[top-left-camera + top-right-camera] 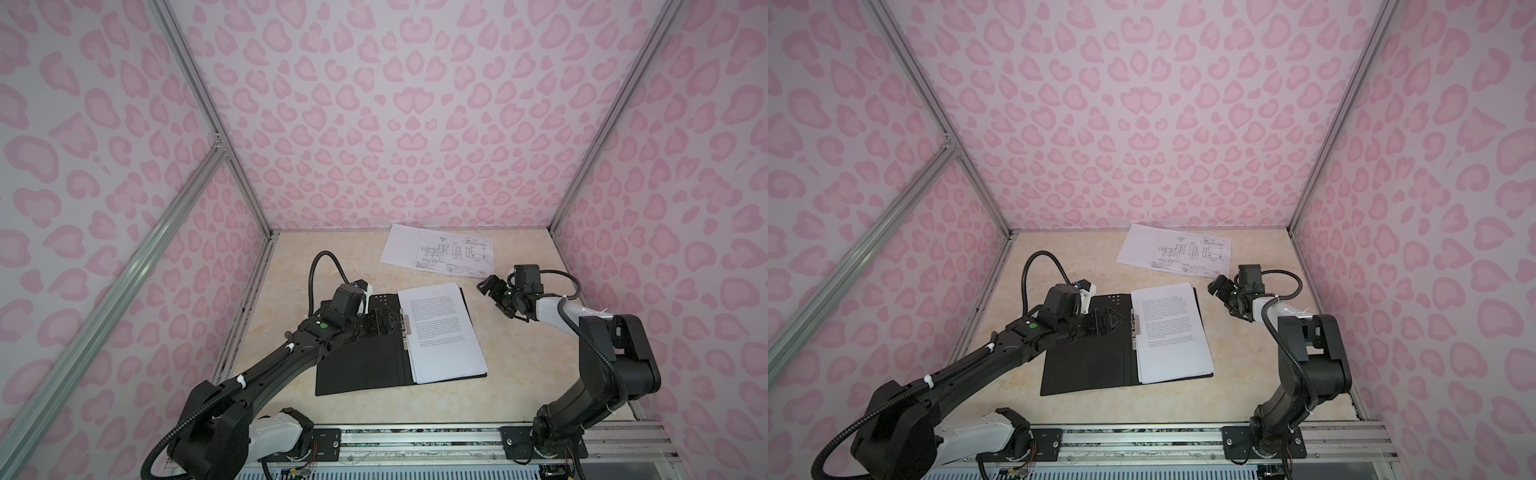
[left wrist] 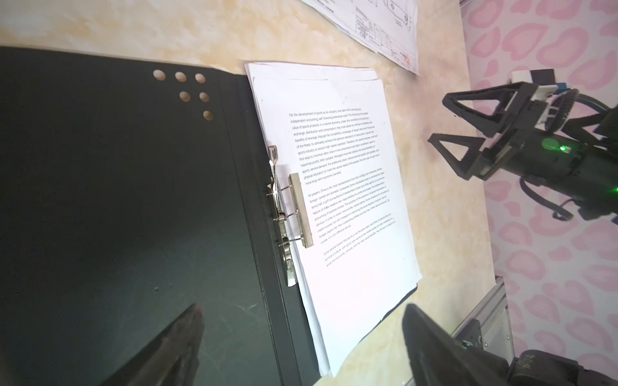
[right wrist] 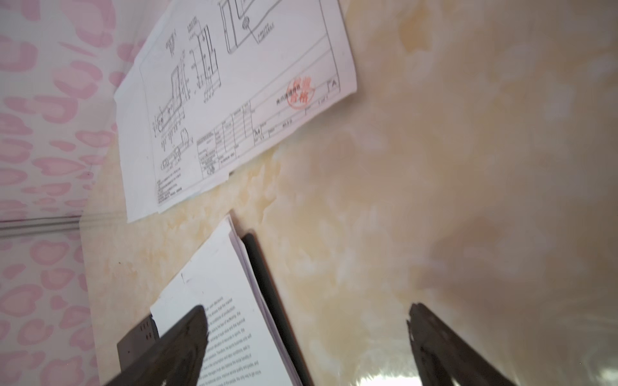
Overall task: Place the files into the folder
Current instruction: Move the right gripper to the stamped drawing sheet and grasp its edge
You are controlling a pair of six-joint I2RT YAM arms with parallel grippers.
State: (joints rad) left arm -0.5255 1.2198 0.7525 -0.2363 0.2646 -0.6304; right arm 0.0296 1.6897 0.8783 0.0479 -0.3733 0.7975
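While the left gripper (image 2: 301,307) kept its fingers (image 2: 187,334) spread wide with nothing between them, it hung over the folder (image 1: 357,365), above the black left-hand cover and pointing at the metal clip (image 2: 301,210) on the spine. It was not touching the cover.

Over on the other side, the right gripper (image 2: 438,118) was released too. Both fingers (image 3: 187,337) were parted and empty, over bare tabletop (image 1: 519,365) just off the folder's far right corner, touching neither paper nor cover.

And the files (image 1: 440,328)? A stack of text-printed sheets lay on the folder's right-hand cover, its left edge at the clip. Whether the clip bar pressed on them could not be told. The stack sat a little askew, with black cover peeking out along its right side and near edge.

Two more sheets were outside. The drawing sheet (image 1: 455,253), with a red stamp in one corner, lay partly over a white sheet (image 1: 399,245). Both were close to the far edge of the tabletop, only a little apart from the folder.

The folder itself lay open and flat around the middle of the tabletop, a shade toward the left edge, with six small holes (image 2: 184,97) in the far corner of its left cover. Pink heart-patterned walls (image 1: 415,104) closed in the far, left and right edges.
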